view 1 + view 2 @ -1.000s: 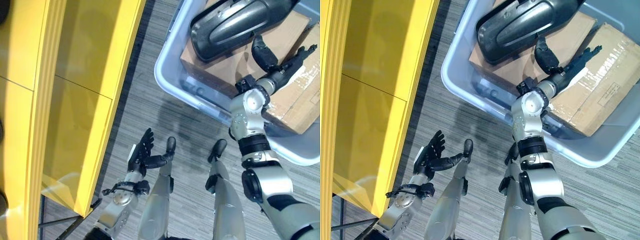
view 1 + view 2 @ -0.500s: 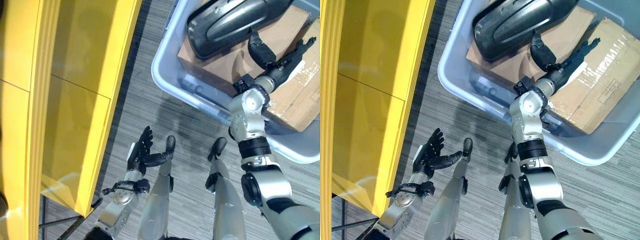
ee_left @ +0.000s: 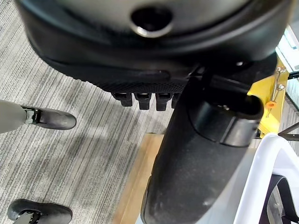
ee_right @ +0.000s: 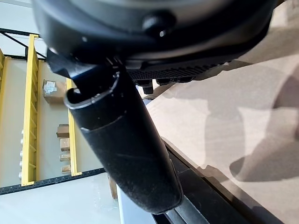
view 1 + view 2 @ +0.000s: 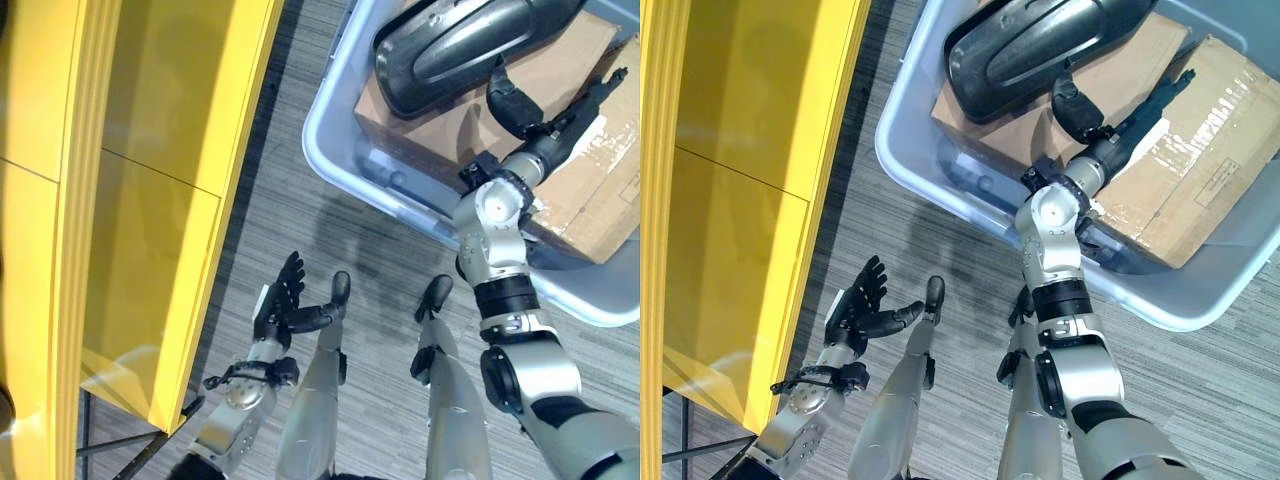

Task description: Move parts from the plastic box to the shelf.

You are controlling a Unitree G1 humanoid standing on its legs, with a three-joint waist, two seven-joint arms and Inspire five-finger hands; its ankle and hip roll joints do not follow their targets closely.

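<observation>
A tall yellow metal shelf [image 5: 150, 180] stood close by the left hand's outer side, while the pale blue-grey plastic box [image 5: 930, 190] lay on the grey striped carpet [image 5: 300, 230] under the right hand. Inside the box, two brown cardboard cartons [image 5: 1200, 150] sealed with clear tape sat side by side, and a long, dark grey moulded plastic part [image 5: 470, 45] with a glossy curved shell lay across the carton just beyond the right hand's thumb.

The right hand [image 5: 1120, 125] hung over the cartons with its fingers stretched out straight and its thumb spread wide toward the dark part, holding nothing. The left hand [image 5: 285, 305] waited low over the carpet, near the shelf's front edge, palm facing inward, fingers relaxed and apart, also empty.

The moulded part looked rigid and hollow, probably light for its bulk, with a smooth skin that could slip in a one-sided pinch; its length suggested a hold near the middle, or one hand under each end. The cartons looked stiff, their weight impossible to judge, and their taped faces slick; the edges seemed the safer purchase.

A small printed label showed on the farther carton, too small to read.
</observation>
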